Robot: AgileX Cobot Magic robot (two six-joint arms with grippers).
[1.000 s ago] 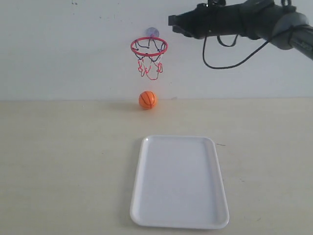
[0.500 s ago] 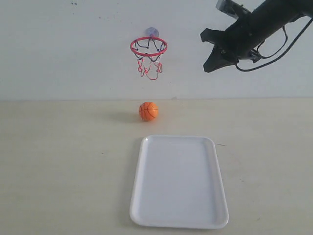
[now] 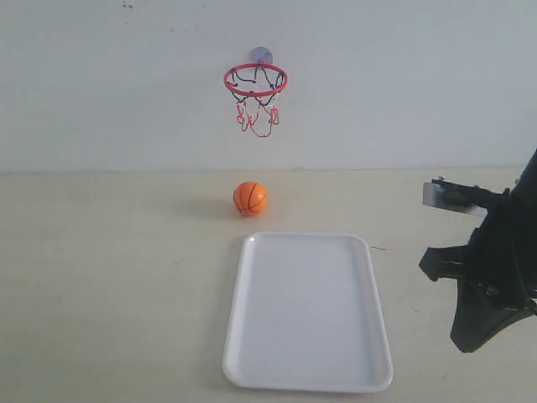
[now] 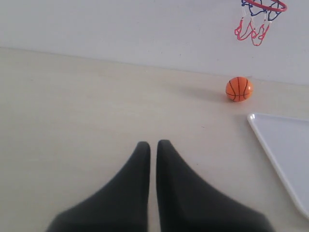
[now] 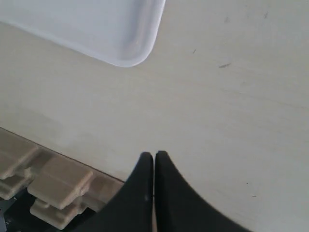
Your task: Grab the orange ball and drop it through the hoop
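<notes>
The orange ball [image 3: 250, 198] lies on the table below the hoop [image 3: 256, 81], just beyond the far edge of the white tray [image 3: 252, 353]. In the left wrist view the orange ball [image 4: 239, 89] and the hoop [image 4: 263, 6] show far off. My left gripper [image 4: 153, 143] is shut and holds nothing; it is out of the exterior view. My right gripper [image 3: 470, 342] hangs low over the table to the right of the tray, pointing down. In the right wrist view the right gripper [image 5: 153, 154] is shut and empty.
The hoop sticks to the white back wall by a suction cup [image 3: 261, 55]. A corner of the white tray [image 5: 130, 53] shows in the right wrist view, with the table's edge [image 5: 58, 150] and beige blocks [image 5: 58, 191] at the bottom left.
My right arm has swung down from beside the hoop to low over the table right of the tray. The ball has rolled a little toward the tray and to the left.
</notes>
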